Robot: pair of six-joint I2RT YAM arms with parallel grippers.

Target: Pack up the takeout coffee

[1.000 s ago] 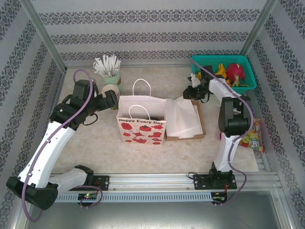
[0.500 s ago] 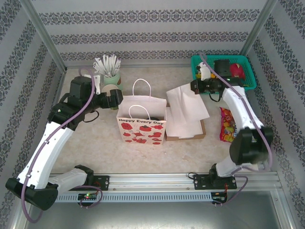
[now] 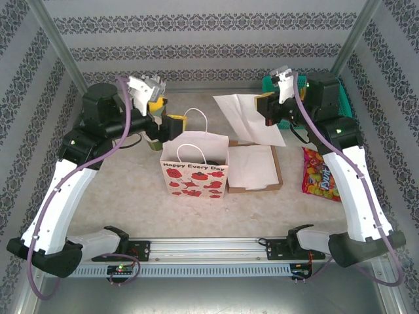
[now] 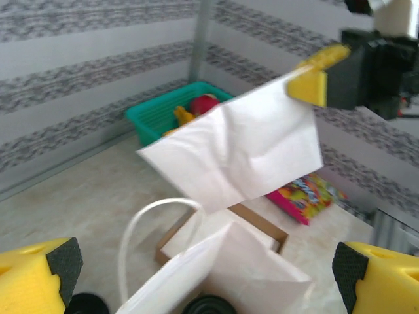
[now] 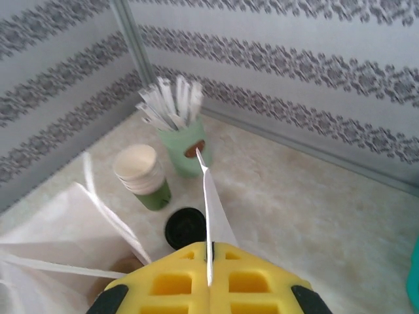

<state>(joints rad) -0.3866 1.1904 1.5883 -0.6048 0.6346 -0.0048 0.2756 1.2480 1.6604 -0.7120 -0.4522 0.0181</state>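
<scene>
Pinching a white paper sheet (image 3: 245,119) by its edge, the right gripper (image 3: 266,110) is clamped on it and holds it in the air above the cardboard tray (image 3: 277,171), where more white sheets lie; the left gripper (image 3: 166,118) hangs with its yellow fingers (image 4: 33,278) wide apart over the back left corner of the white paper bag (image 3: 194,171); a coffee cup (image 5: 185,227) with a black lid stands on the table (image 3: 131,190) near the bag, beside a stack of cream cups (image 5: 139,171) and a mint-green cup of white sticks (image 5: 180,147); a candy packet (image 3: 318,176) lies right of the tray.
</scene>
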